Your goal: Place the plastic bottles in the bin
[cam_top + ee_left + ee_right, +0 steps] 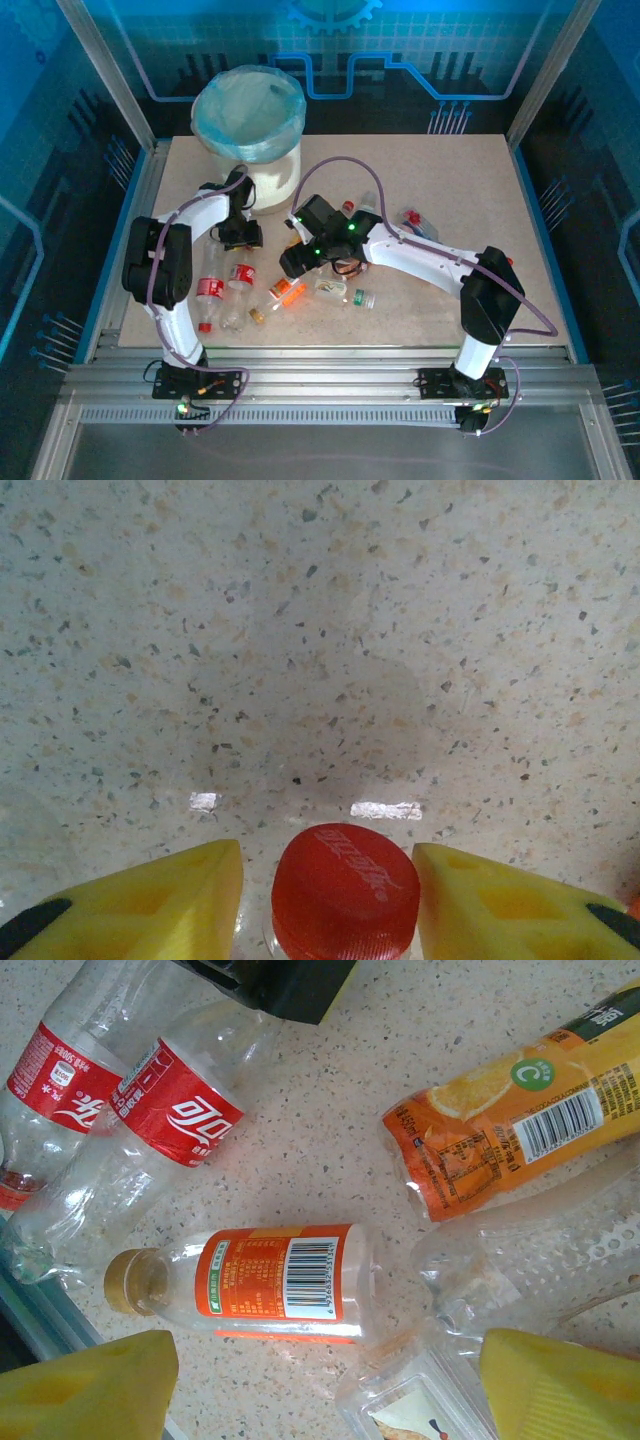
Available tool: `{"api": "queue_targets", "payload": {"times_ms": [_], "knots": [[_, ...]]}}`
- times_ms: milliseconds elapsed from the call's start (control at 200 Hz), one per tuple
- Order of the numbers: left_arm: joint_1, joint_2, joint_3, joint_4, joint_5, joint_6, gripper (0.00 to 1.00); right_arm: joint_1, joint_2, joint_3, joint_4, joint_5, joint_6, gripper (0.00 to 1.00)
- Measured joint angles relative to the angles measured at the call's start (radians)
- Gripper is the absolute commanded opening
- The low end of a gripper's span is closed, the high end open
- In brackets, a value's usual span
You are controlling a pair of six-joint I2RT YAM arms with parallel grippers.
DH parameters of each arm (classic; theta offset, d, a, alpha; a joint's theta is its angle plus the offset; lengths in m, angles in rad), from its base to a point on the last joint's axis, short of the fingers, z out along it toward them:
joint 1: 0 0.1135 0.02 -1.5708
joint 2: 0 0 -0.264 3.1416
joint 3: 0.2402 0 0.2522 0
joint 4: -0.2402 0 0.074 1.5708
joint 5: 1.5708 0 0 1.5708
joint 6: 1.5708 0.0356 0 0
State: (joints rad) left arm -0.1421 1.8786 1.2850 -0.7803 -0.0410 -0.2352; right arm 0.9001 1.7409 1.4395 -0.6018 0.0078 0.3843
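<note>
From above, the white round bin with a light-blue plastic bag liner stands at the upper left of the speckled beige table. The small clear plastic bottles lie scattered across the lower middle of the table. The left gripper is lowered just below the bin, over the left end of the scatter. The right gripper sits beside it over the middle, so each arm appears to be working its own side.

In the left wrist view, yellow fingers flank a red ribbed screw cap at the bottom centre. The left gripper is partly open. The right-hand finger looks to be against the cap, while a sliver of gap shows on the other side, so the grip does not seem made yet. The neck is probably chosen because it is stiffer than the thin bottle wall.

In the right wrist view, yellow fingers sit in the bottom corners. The right gripper is wide open and holds nothing. Centred above the gap lies a clear bottle with an orange label and tan cap, on its side, which is likely its target. Two red-labelled bottles lie at upper left and a crushed orange-labelled bottle at upper right.
</note>
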Motion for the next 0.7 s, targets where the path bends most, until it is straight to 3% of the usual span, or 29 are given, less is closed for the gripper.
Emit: {"api": "queue_targets", "payload": {"times_ms": [255, 340, 535, 700], "knots": [[0.000, 0.004, 0.003, 0.000, 0.000, 0.003, 0.32, 0.000, 0.000, 0.000, 0.000, 0.000, 0.000, 0.80], [0.000, 0.004, 0.003, 0.000, 0.000, 0.001, 0.24, 0.000, 0.000, 0.000, 0.000, 0.000, 0.000, 0.80], [0.000, -0.030, 0.003, -0.002, 0.000, -0.002, 0.21, 0.000, -0.012, -0.002, -0.001, -0.001, 0.000, 0.80], [0.000, -0.172, 0.002, -0.010, -0.011, -0.002, 0.19, 0.000, -0.042, -0.002, 0.000, 0.000, -0.005, 0.79]]}}
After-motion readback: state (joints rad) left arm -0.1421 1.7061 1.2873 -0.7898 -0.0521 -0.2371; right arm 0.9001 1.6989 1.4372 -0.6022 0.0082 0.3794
